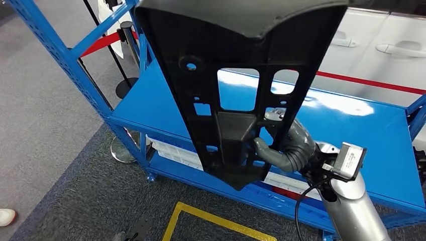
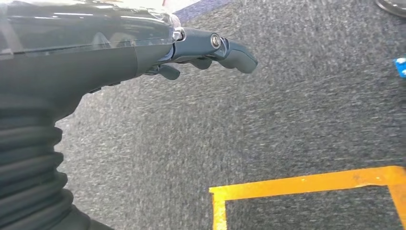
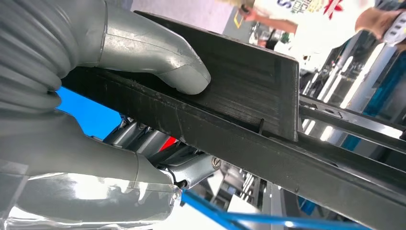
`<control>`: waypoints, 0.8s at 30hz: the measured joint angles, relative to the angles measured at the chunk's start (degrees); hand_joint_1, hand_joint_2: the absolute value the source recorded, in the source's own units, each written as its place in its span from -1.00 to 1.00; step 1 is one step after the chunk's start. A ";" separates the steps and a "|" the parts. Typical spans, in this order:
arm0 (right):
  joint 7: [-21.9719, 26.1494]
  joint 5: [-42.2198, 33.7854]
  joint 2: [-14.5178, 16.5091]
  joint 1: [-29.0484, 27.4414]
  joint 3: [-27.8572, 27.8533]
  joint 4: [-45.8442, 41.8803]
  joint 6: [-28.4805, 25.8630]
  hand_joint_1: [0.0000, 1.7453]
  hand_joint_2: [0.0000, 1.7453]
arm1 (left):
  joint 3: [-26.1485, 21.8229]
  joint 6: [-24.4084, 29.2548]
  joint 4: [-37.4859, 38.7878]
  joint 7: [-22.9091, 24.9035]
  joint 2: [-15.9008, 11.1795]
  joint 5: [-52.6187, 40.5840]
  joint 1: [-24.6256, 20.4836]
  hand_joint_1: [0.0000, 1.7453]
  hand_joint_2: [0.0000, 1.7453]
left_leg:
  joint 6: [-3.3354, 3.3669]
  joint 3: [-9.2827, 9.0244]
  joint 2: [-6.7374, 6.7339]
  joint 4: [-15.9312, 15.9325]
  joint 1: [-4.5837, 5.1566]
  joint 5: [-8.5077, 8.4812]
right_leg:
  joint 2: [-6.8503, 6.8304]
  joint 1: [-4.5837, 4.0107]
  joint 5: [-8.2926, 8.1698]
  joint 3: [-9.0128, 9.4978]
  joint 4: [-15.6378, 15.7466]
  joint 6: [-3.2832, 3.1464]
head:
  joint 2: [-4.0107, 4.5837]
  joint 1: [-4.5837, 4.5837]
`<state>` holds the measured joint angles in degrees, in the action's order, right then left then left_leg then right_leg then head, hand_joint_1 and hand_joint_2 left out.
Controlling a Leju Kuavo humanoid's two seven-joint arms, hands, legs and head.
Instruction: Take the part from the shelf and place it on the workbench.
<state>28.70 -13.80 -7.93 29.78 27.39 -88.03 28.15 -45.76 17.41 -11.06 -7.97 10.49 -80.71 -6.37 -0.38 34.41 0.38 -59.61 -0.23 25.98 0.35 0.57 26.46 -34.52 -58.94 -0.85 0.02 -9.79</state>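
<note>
A large black plastic part (image 1: pixel 236 100) with several cut-outs is held up in front of the blue shelf (image 1: pixel 351 125), its wide end toward the camera. My right hand (image 1: pixel 286 145) grips it near its narrow lower end, thumb on the near face and fingers behind. In the right wrist view the thumb (image 3: pixel 158 57) presses on the black part (image 3: pixel 268 120) while the fingers (image 3: pixel 148 139) clamp it from the other side. My left hand (image 2: pixel 201 52) hangs over grey carpet, fingers loosely curled, holding nothing.
The blue shelf's uprights (image 1: pixel 60 55) rise at the left. A stanchion with a red belt (image 1: pixel 125 60) stands behind them. Yellow floor tape (image 1: pixel 211 221) marks the carpet in front. A white shoe (image 1: pixel 6 217) shows at the left edge. White car doors (image 1: pixel 382 45) lie beyond.
</note>
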 joint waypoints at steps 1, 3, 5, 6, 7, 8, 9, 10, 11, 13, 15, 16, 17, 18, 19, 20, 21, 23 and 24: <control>-0.04 -0.37 -0.20 -0.82 0.24 -0.19 0.31 1.00 1.00 | -0.05 0.01 0.00 -0.42 -0.02 0.16 0.03 -1.00 1.00 | 0.23 -0.48 0.04 1.02 0.16 0.04 | -0.02 -0.03 -0.01 -0.01 0.06 0.25 | 0.00 0.00; 0.00 -0.61 -0.61 -2.60 0.79 -0.58 0.58 1.00 1.00 | -0.25 -0.02 0.00 -1.26 0.00 0.47 0.18 -1.00 1.00 | 0.77 -0.62 0.07 1.58 0.11 -0.17 | -0.12 -0.03 0.00 -0.01 0.20 0.88 | 0.00 0.00; 0.22 -0.62 -1.04 -3.74 1.33 -0.99 0.39 1.00 1.00 | -0.43 -0.10 0.00 -1.82 0.05 0.60 0.30 -1.00 1.00 | 1.51 -0.93 0.02 2.37 -0.14 -0.64 | -0.17 -0.06 1.09 -0.39 -0.89 1.37 | 0.00 0.02; 0.33 -0.60 -1.18 -4.00 1.50 -1.14 0.26 1.00 1.00 | -0.45 -0.14 0.00 -2.00 0.07 0.63 0.32 -1.00 1.00 | 1.77 -1.09 -0.03 2.69 -0.28 -0.83 | -0.17 -0.08 1.82 -0.72 -1.71 1.51 | 0.00 0.03; 0.42 -0.58 -1.27 -4.14 1.62 -1.21 0.15 1.00 1.00 | -0.46 -0.17 0.00 -2.11 0.07 0.65 0.32 -1.00 1.00 | 1.87 -1.13 -0.05 2.77 -0.23 -0.88 | -0.17 -0.08 2.41 -1.01 -2.46 1.55 | 0.00 0.04; 0.43 -0.56 -1.29 -4.19 1.66 -1.23 0.11 1.00 1.00 | -0.47 -0.19 0.00 -2.15 0.07 0.65 0.32 -1.00 1.00 | 1.90 -1.13 -0.06 2.77 -0.22 -0.88 | -0.17 -0.08 2.71 -1.20 -2.87 1.55 | 0.00 0.04; 0.43 -0.56 -1.29 -4.19 1.66 -1.23 0.11 1.00 1.00 | -0.47 -0.19 0.00 -2.15 0.07 0.65 0.32 -1.00 1.00 | 1.90 -1.13 -0.06 2.77 -0.22 -0.88 | -0.17 -0.08 2.71 -1.20 -2.87 1.55 | 0.00 0.04; 0.43 -0.55 -1.29 -4.20 1.67 -1.24 0.09 1.00 1.00 | -0.48 -0.19 0.00 -2.16 0.07 0.65 0.32 -1.00 1.00 | 1.91 -1.13 -0.06 2.77 -0.22 -0.89 | -0.16 -0.08 2.78 -1.25 -2.98 1.55 | 0.00 0.04; 0.44 -0.52 -1.31 -4.21 1.69 -1.26 0.06 1.00 1.00 | -0.48 -0.20 0.00 -2.18 0.07 0.65 0.32 -1.00 1.00 | 1.93 -1.12 -0.07 2.77 -0.23 -0.89 | -0.16 -0.07 2.92 -1.34 -3.21 1.55 | 0.00 0.04; 0.48 -0.06 -1.51 -5.23 1.99 -1.39 -0.22 1.00 1.00 | -0.63 -0.19 0.00 -2.41 0.06 0.76 0.29 -1.00 1.00 | 2.06 -1.12 -0.06 2.73 -0.18 -0.86 | -0.15 0.06 5.67 -4.18 -9.36 1.72 | 0.00 0.04; 0.44 0.52 -1.71 -6.63 2.47 -1.63 -0.82 1.00 1.00 | -0.82 0.30 0.00 -1.83 0.14 0.64 0.28 -1.00 1.00 | 1.81 -1.01 0.01 2.10 -0.05 -0.46 | -0.16 0.25 5.81 -5.18 -11.45 1.87 | 0.00 0.04; 0.37 0.63 -1.73 -6.92 2.64 -1.79 -1.11 1.00 1.00 | -0.86 0.62 0.00 -1.31 0.21 0.51 0.27 -1.00 1.00 | 1.43 -0.87 0.06 1.62 0.02 -0.16 | -0.14 0.29 3.96 -3.69 -8.17 1.75 | 0.00 0.03; 0.25 0.64 -1.76 -7.11 2.75 -1.94 -1.38 1.00 1.00 | -0.86 0.86 0.00 -0.78 0.27 0.40 0.26 -1.00 1.00 | 1.01 -0.74 0.11 1.17 0.08 0.13 | -0.09 0.28 1.98 -1.92 -4.32 1.55 | 0.00 0.03; 0.10 0.55 -1.78 -7.17 2.79 -2.10 -1.63 1.00 1.00 | -0.87 0.97 0.00 -0.33 0.31 0.48 0.22 -1.00 1.00 | 0.54 -0.62 0.14 0.81 0.13 0.35 | -0.02 0.20 0.55 -0.29 -0.82 1.23 | 0.00 0.02; -0.05 0.37 -1.80 -7.22 2.76 -2.13 -1.86 1.00 1.00 | -0.90 0.98 0.00 0.16 0.29 0.66 0.22 -1.00 1.00 | 0.27 -0.60 0.13 0.83 0.08 0.40 | 0.01 0.26 0.45 -0.35 -0.79 0.92 | 0.00 0.02; -0.21 0.14 -1.82 -7.24 2.65 -2.13 -2.12 1.00 1.00 | -0.96 0.99 0.00 0.79 0.28 0.91 0.21 -1.00 1.00 | -0.04 -0.50 0.07 0.54 0.02 0.72 | 0.01 0.30 0.35 -0.32 -0.67 0.62 | 0.00 0.02; -0.34 -0.13 -1.82 -7.26 2.48 -2.13 -2.42 1.00 1.00 | -1.07 1.02 0.00 1.49 0.28 1.19 0.17 -1.00 1.00 | -0.38 -0.08 0.02 -0.54 -0.05 1.58 | -0.06 0.41 0.22 -0.27 -0.56 0.30 | 0.00 0.02; -0.56 -0.65 -1.84 -7.40 2.01 -2.13 -2.99 1.00 1.00 | -1.29 1.07 0.00 2.72 0.28 1.46 0.14 -1.00 1.00 | -0.98 2.15 -0.06 -6.03 -0.23 5.11 | -0.27 0.55 0.01 -0.23 -0.48 -0.16 | 0.00 0.02; -0.74 -0.89 -1.84 -7.57 1.74 -2.13 -3.36 1.00 1.00 | -1.35 1.07 0.00 3.21 0.28 1.45 0.14 -1.00 1.00 | -1.18 3.69 -0.06 -9.86 -0.32 7.13 | -0.37 0.52 -0.05 -0.28 -0.51 -0.29 | 0.00 0.02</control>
<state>27.97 -14.69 -9.78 22.21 29.13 -90.16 24.80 -47.11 18.47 -11.06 -4.76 10.78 -79.26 -6.23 -1.56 38.09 0.32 -69.46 -0.55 33.11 -0.02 1.09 26.40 -34.80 -59.46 -1.14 0.02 -9.77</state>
